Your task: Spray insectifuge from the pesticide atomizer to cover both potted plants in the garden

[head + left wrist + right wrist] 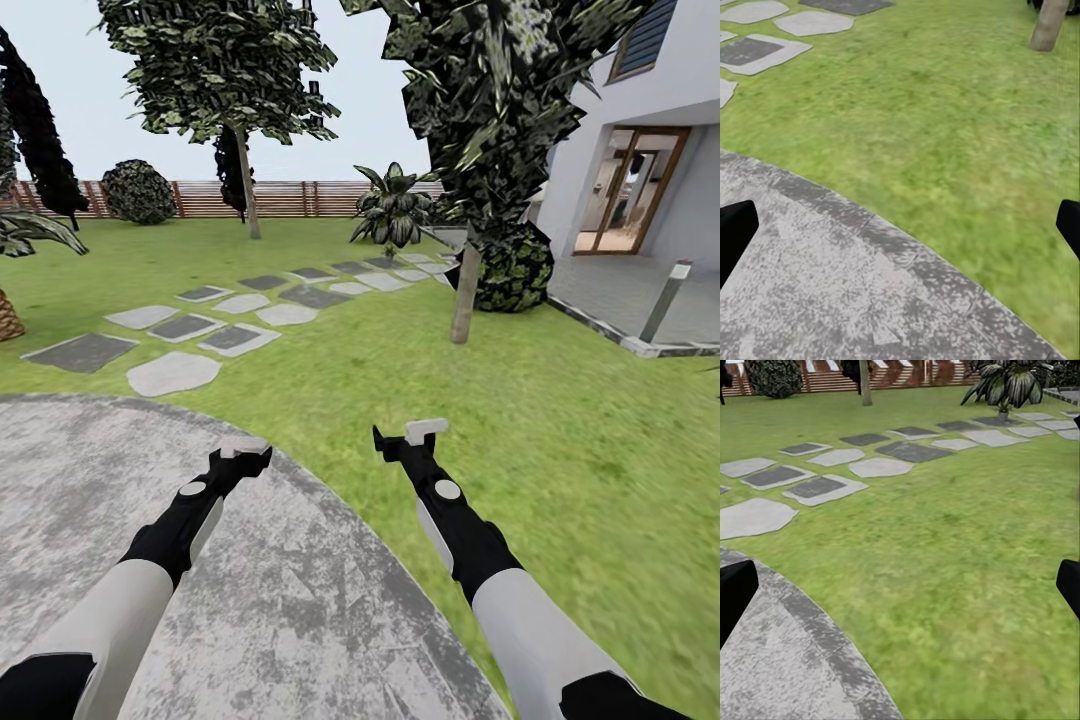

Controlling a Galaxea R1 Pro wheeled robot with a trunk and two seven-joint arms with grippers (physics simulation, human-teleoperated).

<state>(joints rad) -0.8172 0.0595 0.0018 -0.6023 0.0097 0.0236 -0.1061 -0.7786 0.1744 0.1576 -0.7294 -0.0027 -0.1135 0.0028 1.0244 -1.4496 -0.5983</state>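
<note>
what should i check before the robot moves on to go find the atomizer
1. Left claw free to grasp: ok, its fingers sit wide apart in the left wrist view with nothing between them.
2. Right claw free: ok, open and empty too.
3. Atomizer located: not ok, no slim dark bottle can be made out.
4. Low potted rosettes located: cannot tell; the leafy plant by the stepping slabs is too far off to identify.
5. Path ahead: ok, open lawn beyond the patio edge, but a tree trunk stands ahead to the right.
6. Bollard lamp near the house: not the target.
</note>
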